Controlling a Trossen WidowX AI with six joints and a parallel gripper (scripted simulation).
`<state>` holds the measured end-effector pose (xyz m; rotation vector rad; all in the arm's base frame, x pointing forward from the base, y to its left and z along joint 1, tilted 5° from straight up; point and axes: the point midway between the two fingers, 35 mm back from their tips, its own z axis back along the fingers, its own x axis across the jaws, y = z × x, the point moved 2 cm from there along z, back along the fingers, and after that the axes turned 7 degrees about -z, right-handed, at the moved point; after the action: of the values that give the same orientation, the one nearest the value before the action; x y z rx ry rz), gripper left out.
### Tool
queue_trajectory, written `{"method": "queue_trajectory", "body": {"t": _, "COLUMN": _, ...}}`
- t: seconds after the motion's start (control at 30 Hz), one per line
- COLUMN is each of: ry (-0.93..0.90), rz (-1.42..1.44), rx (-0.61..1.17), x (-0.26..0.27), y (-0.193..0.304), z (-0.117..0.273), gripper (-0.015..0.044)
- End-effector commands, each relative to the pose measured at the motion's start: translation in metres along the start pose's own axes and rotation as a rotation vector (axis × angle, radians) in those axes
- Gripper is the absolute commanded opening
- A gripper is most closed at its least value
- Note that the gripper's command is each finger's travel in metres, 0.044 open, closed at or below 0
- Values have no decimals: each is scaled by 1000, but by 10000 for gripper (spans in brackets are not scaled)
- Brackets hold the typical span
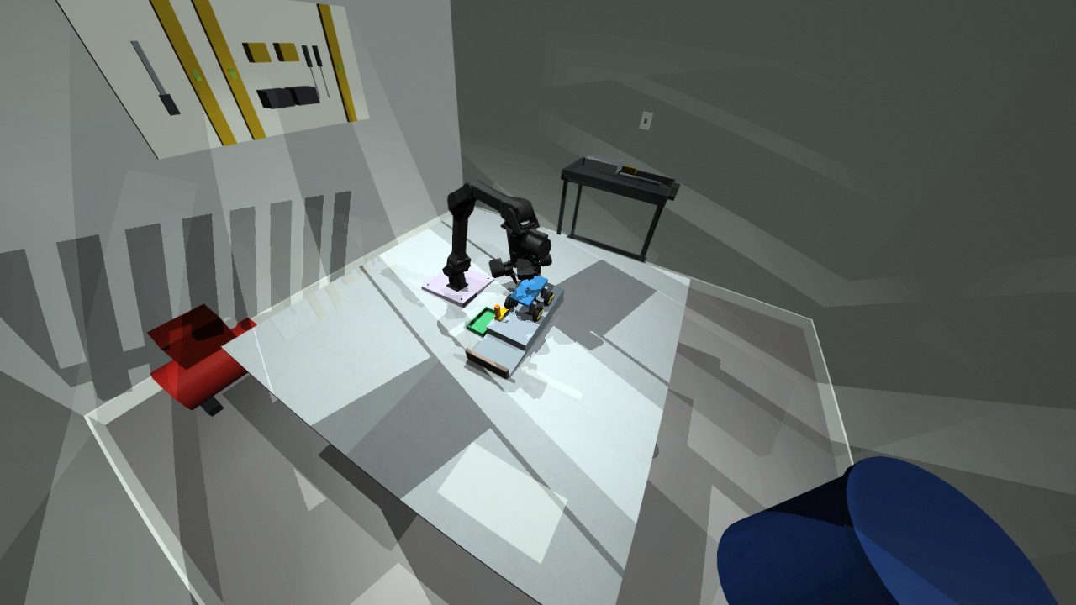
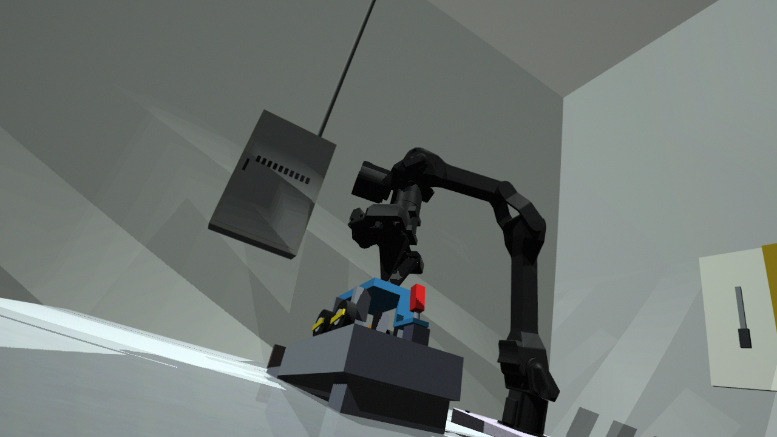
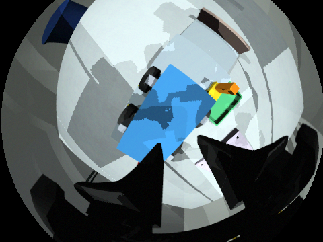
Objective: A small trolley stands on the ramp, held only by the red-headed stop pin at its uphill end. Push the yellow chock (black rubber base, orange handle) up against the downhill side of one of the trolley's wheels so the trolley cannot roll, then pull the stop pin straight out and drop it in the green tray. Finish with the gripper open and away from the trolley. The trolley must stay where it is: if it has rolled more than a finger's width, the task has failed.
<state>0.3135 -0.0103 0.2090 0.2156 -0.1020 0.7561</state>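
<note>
The blue trolley [image 1: 530,288] [image 2: 403,305] [image 3: 188,117] stands on the grey ramp [image 1: 515,331] [image 2: 402,359] [image 3: 188,50]. The red-headed stop pin [image 2: 417,297] stands upright in its block at the uphill end; only a sliver of it shows in the wrist view [image 3: 138,163]. The yellow chock [image 1: 503,315] [image 3: 212,91] with its orange handle sits just downhill of the tray-side wheel; the deck hides whether they touch. The green tray [image 1: 479,323] [image 3: 223,108] lies beside the ramp, with nothing visible in it. My gripper [image 2: 392,280] [image 3: 180,142] is partly open and empty, above the trolley's uphill part.
A brown end board [image 1: 487,362] [image 3: 223,31] closes the ramp's downhill end. The arm's pale base plate [image 1: 475,290] lies near the tray. A dark side table [image 1: 616,180] stands behind the arm, and a large blue object [image 1: 903,533] is at the lower right of the top view.
</note>
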Motion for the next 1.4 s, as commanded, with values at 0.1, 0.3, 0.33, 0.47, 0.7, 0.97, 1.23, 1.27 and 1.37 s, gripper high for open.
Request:
{"method": "queue_trajectory", "body": {"t": 0.1, "ry": -18, "rz": -264, "rx": 49, "x": 21, "y": 20, "z": 0, "gripper": 190}}
{"method": "queue_trajectory", "body": {"t": 0.3, "ry": -16, "rz": -498, "rx": 94, "x": 37, "y": 39, "z": 0, "gripper": 190}}
{"method": "queue_trajectory", "body": {"t": 0.33, "ry": -15, "rz": -537, "rx": 102, "x": 40, "y": 43, "z": 0, "gripper": 190}}
{"method": "queue_trajectory", "body": {"t": 0.47, "ry": -4, "rz": -693, "rx": 133, "x": 50, "y": 56, "z": 0, "gripper": 190}}
{"method": "queue_trajectory", "body": {"t": 0.7, "ry": 7, "rz": -789, "rx": 152, "x": 56, "y": 65, "z": 0, "gripper": 190}}
{"method": "queue_trajectory", "body": {"t": 0.97, "ry": 8, "rz": -790, "rx": 153, "x": 56, "y": 65, "z": -6, "gripper": 190}}
{"method": "queue_trajectory", "body": {"t": 1.23, "ry": 9, "rz": -790, "rx": 153, "x": 57, "y": 67, "z": -19, "gripper": 190}}
{"method": "queue_trajectory", "body": {"t": 1.27, "ry": 9, "rz": -790, "rx": 153, "x": 57, "y": 67, "z": -20, "gripper": 190}}
{"method": "queue_trajectory", "body": {"t": 1.37, "ry": 9, "rz": -790, "rx": 154, "x": 57, "y": 68, "z": -25, "gripper": 190}}
